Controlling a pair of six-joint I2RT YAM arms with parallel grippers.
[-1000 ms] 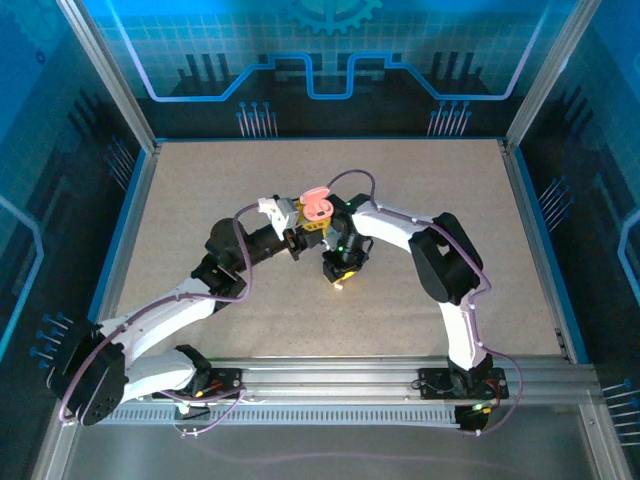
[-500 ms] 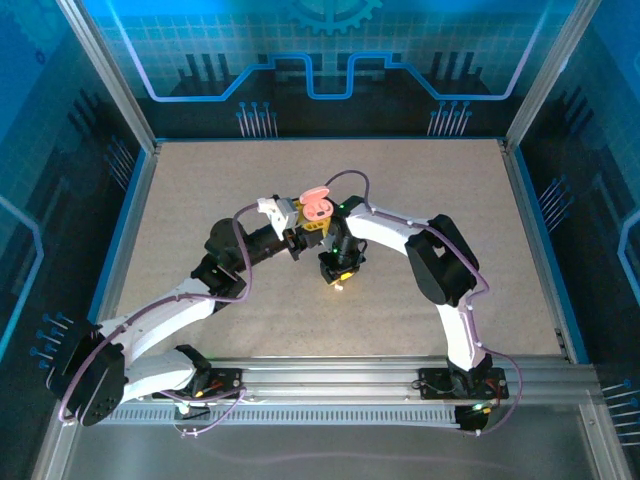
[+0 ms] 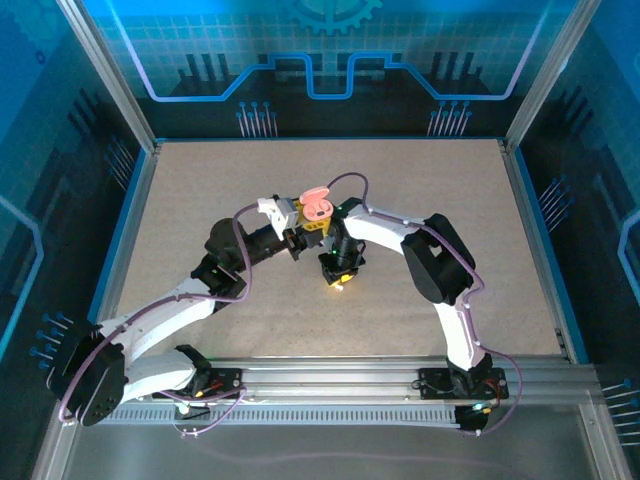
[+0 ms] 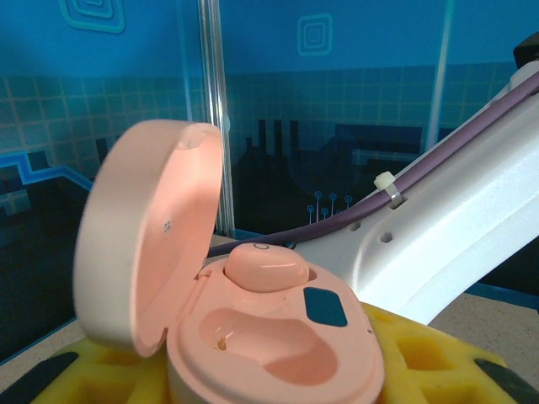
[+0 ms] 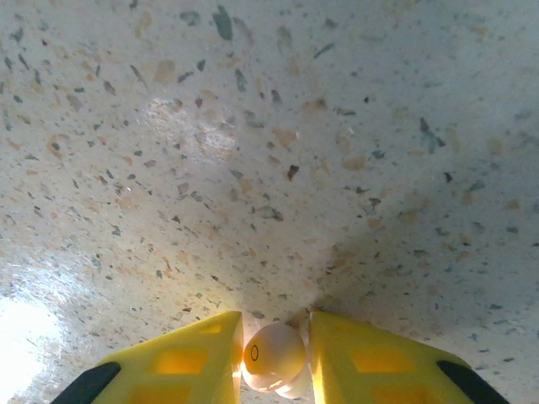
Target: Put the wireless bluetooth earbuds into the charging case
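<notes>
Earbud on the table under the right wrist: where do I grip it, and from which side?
Pinch the earbud across its rounded body's widest part, coming straight down from above. It lies on the table between the right gripper's fingers, and it looks glossy, so stay centred.

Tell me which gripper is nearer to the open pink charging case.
Left. The left gripper holds the charging case; the right gripper is apart from it, down at the table, open around an earbud.

Left pincer (image 3: 314,222), right pincer (image 5: 274,358): only the left clamped.
</notes>
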